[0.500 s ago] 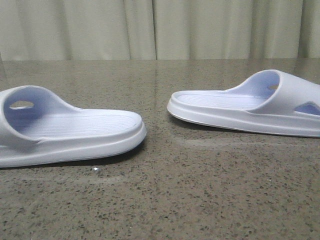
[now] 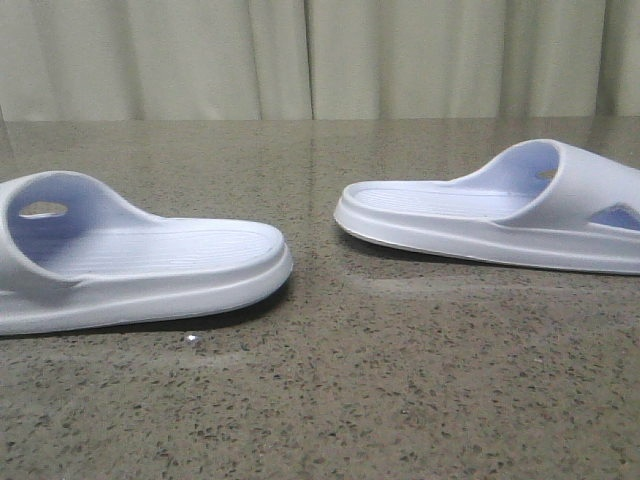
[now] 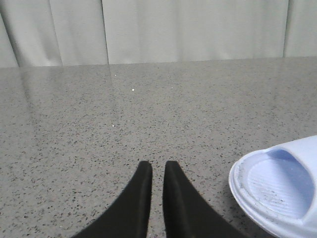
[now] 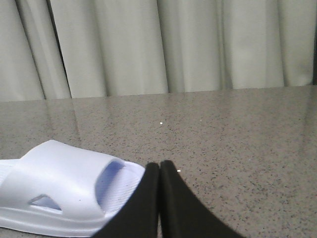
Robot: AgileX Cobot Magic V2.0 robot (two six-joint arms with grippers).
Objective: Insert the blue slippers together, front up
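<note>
Two blue slippers [image 2: 130, 265] [image 2: 500, 215] lie apart, soles down.

Your front view sits low, almost at worktop [image 2: 400, 400] level, facing the far edge and curtain [image 2: 300, 60], both slippers close. Both wrist views also skim low toward that far edge; the left one catches a slipper's toe end, the right one the other slipper's strap [image 4: 59, 193].

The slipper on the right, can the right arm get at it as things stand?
Probably yes. The right slipper lies flat on the table just beside the right gripper, with nothing between them; the fingers are shut and would need opening.
</note>
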